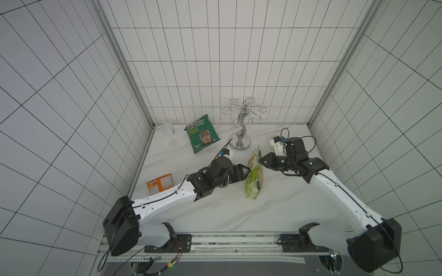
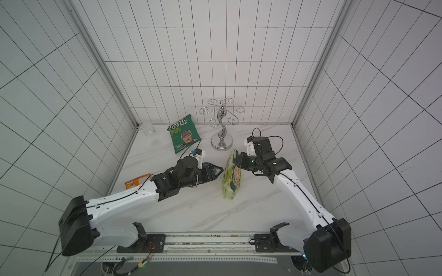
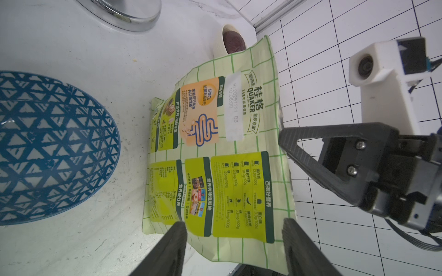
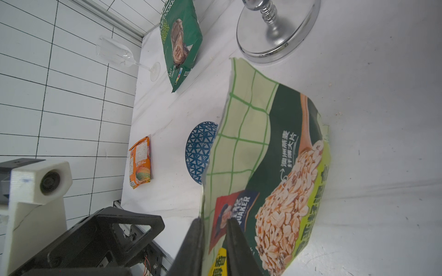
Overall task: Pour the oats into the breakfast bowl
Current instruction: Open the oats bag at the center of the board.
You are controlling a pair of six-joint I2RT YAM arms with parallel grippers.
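The oats are hidden inside a lime-green and yellow pouch (image 1: pixel 254 176) (image 2: pixel 232 179) that stands upright mid-table. My right gripper (image 1: pixel 260 160) (image 4: pixel 214 221) is still slightly open around the pouch's upper side edge (image 4: pixel 263 155). My left gripper (image 1: pixel 248 169) (image 3: pixel 234 227) is open on the other side. Its fingertips sit at the pouch's printed back (image 3: pixel 227 143), and I cannot tell whether they touch it. The breakfast bowl (image 3: pixel 47 143) (image 4: pixel 201 150), blue and white with triangles, stands on the table just left of the pouch. In a top view the left arm mostly covers the bowl (image 2: pixel 207 165).
A chrome stand (image 1: pixel 240 141) rises just behind the pouch. A dark green crisp bag (image 1: pixel 202 136) and an upright wine glass (image 1: pixel 170 133) are at the back left. An orange packet (image 1: pixel 159 184) lies at the left wall. A cream bowl (image 3: pixel 229 40) sits behind the pouch.
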